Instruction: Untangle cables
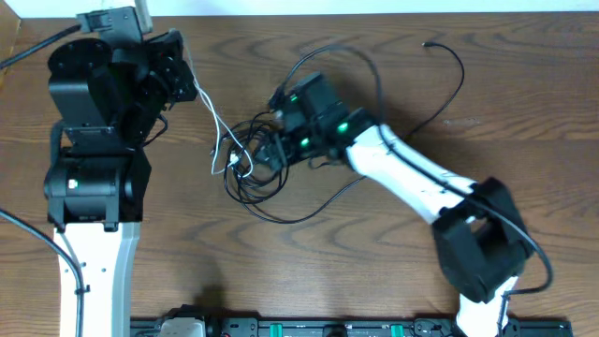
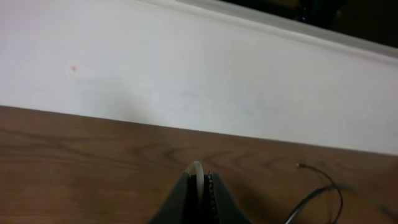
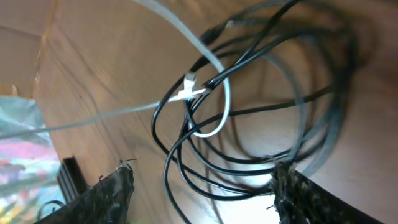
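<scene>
The cables lie tangled mid-table: several black loops (image 1: 245,190) with a thin white cable (image 1: 211,117) running up-left out of them. My left gripper (image 1: 187,80) holds that white cable (image 2: 198,169) pinched between shut jaws (image 2: 200,179), raised at the table's back left. My right gripper (image 1: 267,154) hovers over the tangle, open; in its wrist view the black loops (image 3: 249,168) pass between its fingertips (image 3: 202,183) and the white cable (image 3: 214,71) with its small plug (image 3: 189,93) lies beyond. One black strand (image 1: 454,70) arcs to the back right.
The left arm's black wrist and forearm fill the left side. The right arm's white link (image 1: 402,173) crosses the right middle. A black rail (image 1: 328,328) runs along the front edge. A white wall (image 2: 186,68) stands behind the table.
</scene>
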You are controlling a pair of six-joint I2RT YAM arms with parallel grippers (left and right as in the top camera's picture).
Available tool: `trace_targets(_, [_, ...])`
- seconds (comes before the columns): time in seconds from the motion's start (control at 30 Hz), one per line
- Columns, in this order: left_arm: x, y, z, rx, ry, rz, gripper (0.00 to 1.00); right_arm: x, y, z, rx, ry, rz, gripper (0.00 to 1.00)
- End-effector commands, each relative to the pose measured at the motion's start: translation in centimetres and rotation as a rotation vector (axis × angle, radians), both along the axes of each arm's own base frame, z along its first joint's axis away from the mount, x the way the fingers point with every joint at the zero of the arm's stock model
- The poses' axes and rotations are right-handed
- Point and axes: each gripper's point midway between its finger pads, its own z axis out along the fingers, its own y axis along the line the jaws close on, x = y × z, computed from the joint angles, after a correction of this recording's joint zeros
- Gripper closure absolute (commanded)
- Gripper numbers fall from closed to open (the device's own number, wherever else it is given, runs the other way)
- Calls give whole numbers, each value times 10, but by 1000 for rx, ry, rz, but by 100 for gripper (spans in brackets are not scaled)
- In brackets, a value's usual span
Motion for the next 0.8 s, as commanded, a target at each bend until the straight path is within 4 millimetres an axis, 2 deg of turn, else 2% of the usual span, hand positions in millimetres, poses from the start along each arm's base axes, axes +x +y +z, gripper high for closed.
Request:
trace_targets(0.0, [-9,7,18,-20,-41,50,93,-12,6,-29,-72,18,-2,29])
trace_targets(0.27, [-11,7,19,-20,-43,50,93,-27,22,-60,-125,6,41,37])
trace_targets(0.47, [-11,7,19,-20,-43,50,93,-33,26,-68,-136,9,62,42])
trace_targets(0.57, [-11,7,19,-20,-43,50,93,-47,38,-80,-144,3,111,43])
trace_targets(0.63, [-11,7,19,-20,-43,50,93,-54,46,-80,-135,-11,133,43])
trace_targets(0.77, [-11,7,19,-20,-43,50,93,-50,49,-81,-163,-64,111,47])
